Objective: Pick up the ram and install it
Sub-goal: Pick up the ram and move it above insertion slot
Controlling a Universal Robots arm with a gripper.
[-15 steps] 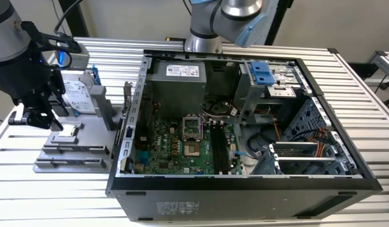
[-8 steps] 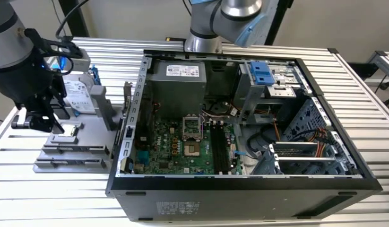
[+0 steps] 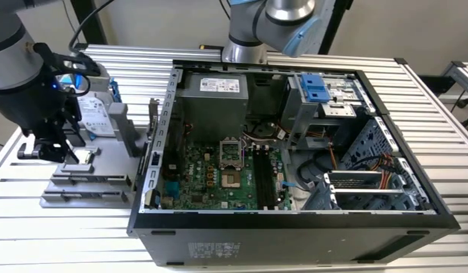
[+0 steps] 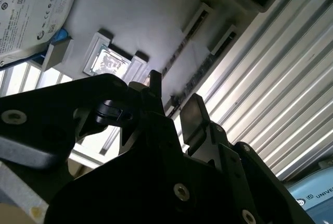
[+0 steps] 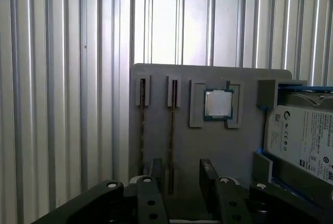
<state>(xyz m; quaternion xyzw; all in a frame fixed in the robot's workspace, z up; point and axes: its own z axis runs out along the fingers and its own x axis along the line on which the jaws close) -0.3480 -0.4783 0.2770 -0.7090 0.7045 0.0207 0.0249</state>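
Observation:
Two ram sticks stand on edge in slots of the grey parts tray (image 5: 244, 75). One ram stick (image 5: 171, 130) runs down between my fingertips, and the other (image 5: 142, 125) lies beside it. My gripper (image 5: 182, 174) hangs open just above the tray, its fingers (image 5: 208, 174) apart and empty. In the second wrist view, the gripper (image 4: 174, 99) is over the end of the nearer ram stick (image 4: 179, 81). In the exterior view, the gripper (image 3: 56, 153) is over the tray (image 3: 90, 199), at the exterior view's left of the open computer case (image 3: 294, 219).
A square silver processor (image 5: 217, 103) and a hard drive with a blue frame (image 5: 302, 135) also sit in the tray. Inside the case, the motherboard (image 3: 211, 176) shows long memory slots (image 3: 265, 176). The ribbed metal table (image 5: 62, 104) surrounds the tray.

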